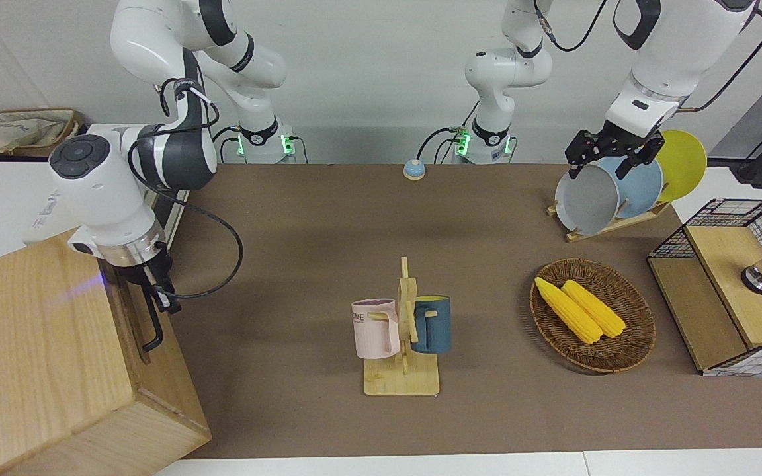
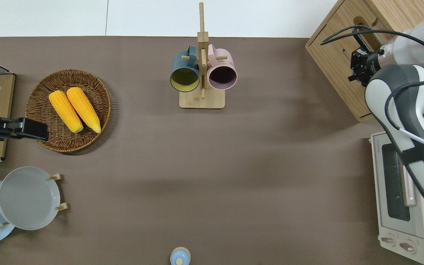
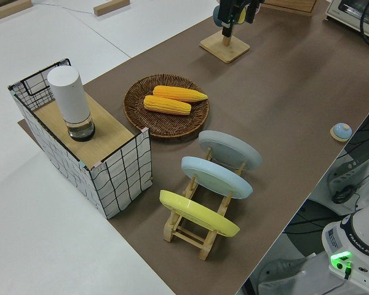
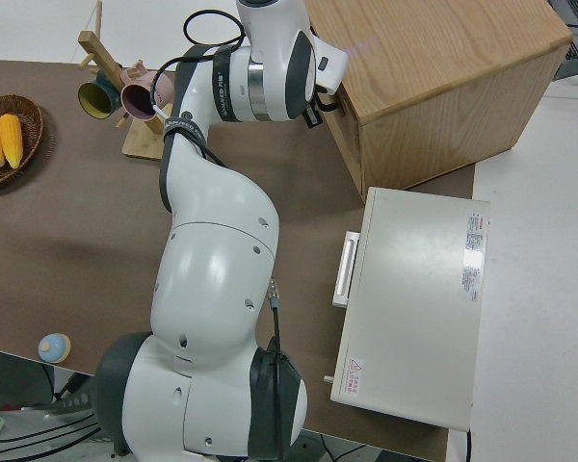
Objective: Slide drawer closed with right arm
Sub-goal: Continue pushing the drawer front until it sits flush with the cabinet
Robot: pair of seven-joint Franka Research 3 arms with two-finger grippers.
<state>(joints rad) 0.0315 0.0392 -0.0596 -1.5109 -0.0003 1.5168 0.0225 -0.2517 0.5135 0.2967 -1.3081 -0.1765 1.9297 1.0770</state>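
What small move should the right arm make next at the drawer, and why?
Probably one last short push, then back off: the drawer looks nearly flush with the cabinet front, and the right gripper sits at its black loop handle. The left arm is parked.

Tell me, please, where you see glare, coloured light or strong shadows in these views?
Front view: a bluish glow on the cabinet top beside the right tool; green lights at both arm bases. Overhead view: soft arm shadows across the mat. Left side view: the white table looks washed out.

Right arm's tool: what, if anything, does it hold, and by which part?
Cannot be told: the tool sits at the black handle of the drawer, but whether it grips is unseen.
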